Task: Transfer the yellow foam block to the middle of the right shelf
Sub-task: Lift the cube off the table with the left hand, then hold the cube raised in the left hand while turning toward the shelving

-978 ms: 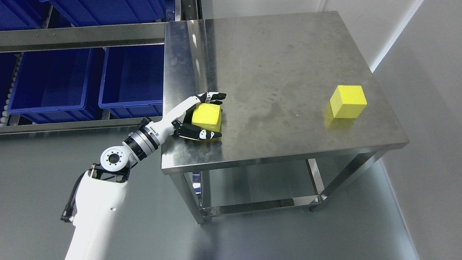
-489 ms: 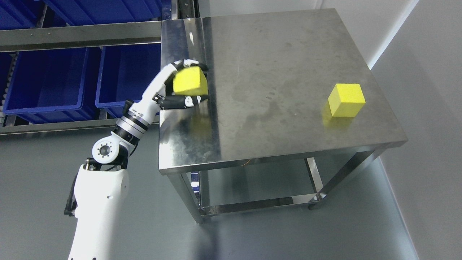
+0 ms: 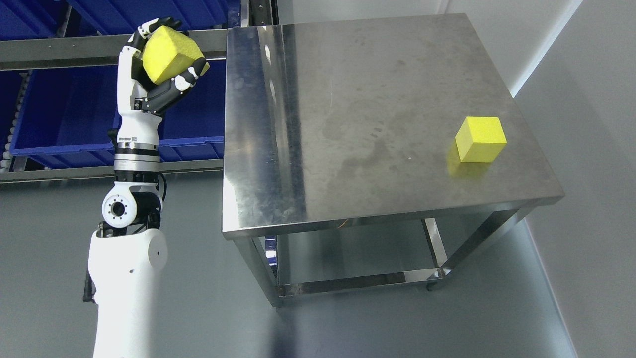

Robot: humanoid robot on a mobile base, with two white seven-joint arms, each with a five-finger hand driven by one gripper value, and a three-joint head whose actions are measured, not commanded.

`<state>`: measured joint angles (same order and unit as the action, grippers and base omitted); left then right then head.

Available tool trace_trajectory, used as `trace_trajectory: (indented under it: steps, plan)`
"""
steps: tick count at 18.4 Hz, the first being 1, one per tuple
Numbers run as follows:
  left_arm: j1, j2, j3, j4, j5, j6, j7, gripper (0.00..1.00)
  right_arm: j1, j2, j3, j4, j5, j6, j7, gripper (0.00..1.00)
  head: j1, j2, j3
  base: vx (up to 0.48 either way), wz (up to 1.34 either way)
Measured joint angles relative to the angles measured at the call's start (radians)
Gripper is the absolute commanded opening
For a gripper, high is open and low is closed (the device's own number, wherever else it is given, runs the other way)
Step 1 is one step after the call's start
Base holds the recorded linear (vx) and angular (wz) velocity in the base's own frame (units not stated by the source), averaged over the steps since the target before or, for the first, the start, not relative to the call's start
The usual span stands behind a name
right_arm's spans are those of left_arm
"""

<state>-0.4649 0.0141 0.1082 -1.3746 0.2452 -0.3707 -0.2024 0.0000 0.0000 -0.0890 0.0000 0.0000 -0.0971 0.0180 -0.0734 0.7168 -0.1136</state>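
The left hand (image 3: 156,64) has swung off the table (image 3: 348,124) and risen into open air, fingers (image 3: 186,79) wrapped around a yellow block (image 3: 169,53) clear of the blue bins (image 3: 69,114). A second block (image 3: 480,139) sits near the table's right edge.

Bright, sharp (even overhead light), glare on table (image 3: 377,99).

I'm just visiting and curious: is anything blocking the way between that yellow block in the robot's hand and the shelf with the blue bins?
Nothing visible does. The left hand holds the yellow foam block up in open air, clear of the shelf's metal rail and the blue bins. The steel table lies off to the side.
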Motion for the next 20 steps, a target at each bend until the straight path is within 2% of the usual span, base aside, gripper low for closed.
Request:
trace_trajectory:
  steps: [10, 20]
  plan:
    - [0.066, -0.009, 0.084, -0.031, 0.020, -0.008, 0.007, 0.35, 0.000, 0.000, 0.000, 0.000, 0.000, 0.000, 0.000, 1.00, 0.0000, 0.000, 0.000, -0.015, 0.31]
    - [0.080, -0.012, 0.123, -0.042, 0.022, -0.011, 0.006, 0.35, 0.000, 0.000, 0.000, 0.000, 0.000, 0.000, 0.000, 1.00, 0.0000, 0.000, 0.000, -0.058, 0.89]
